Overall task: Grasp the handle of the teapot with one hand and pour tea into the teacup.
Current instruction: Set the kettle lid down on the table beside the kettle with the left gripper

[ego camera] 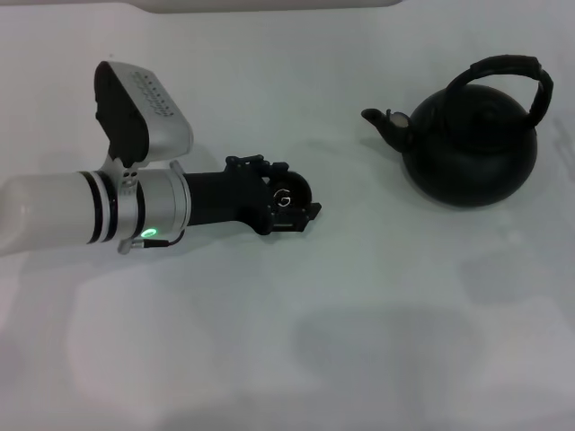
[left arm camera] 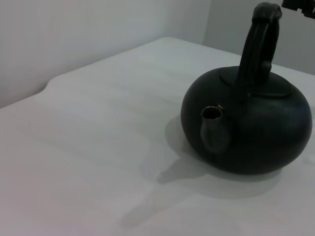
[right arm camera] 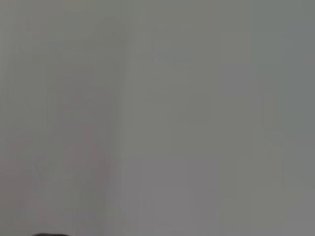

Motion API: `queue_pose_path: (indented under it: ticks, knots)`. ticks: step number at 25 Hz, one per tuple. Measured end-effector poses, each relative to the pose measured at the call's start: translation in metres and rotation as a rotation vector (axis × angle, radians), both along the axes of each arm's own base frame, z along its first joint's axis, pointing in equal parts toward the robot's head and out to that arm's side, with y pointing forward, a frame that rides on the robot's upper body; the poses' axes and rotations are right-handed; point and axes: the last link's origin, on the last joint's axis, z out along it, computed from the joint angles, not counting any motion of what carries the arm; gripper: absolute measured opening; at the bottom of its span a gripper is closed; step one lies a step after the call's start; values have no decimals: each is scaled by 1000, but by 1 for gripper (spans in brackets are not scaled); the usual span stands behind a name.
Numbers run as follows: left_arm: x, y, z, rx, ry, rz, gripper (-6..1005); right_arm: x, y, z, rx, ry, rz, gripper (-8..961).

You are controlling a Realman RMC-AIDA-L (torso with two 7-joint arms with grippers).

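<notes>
The teapot [ego camera: 472, 146] sits upright on the white table [ego camera: 296, 341], far on the right side, its short spout [ego camera: 384, 122] pointing left toward the middle of the table. The handle [ego camera: 508, 72] arches over its lid; nothing grips it. In the left wrist view the teapot [left arm camera: 248, 127] stands with its spout [left arm camera: 213, 129] facing the camera and the handle [left arm camera: 258, 42] rising upright above the body. The left gripper [ego camera: 292, 208] reaches in from the left, low over the table and well apart from the teapot; something small and dark sits at its tip, and I cannot tell how wide its claw stands. The right wrist view shows only blank grey.
</notes>
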Motion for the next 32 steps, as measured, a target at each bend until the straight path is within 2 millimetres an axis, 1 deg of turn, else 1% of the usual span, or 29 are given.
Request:
queue_pose_path:
  ticks: [12, 22, 32]
  knots:
    - [-3, -1, 1, 4, 2, 6, 816, 0, -1, 0, 0, 1, 0, 628]
    - [-2, -1, 6, 31, -11, 1, 816, 0, -1, 0, -1, 1, -1, 628]
    - [3, 3, 11, 60, -20, -16, 816, 2, -2, 0, 3, 1, -10, 628]
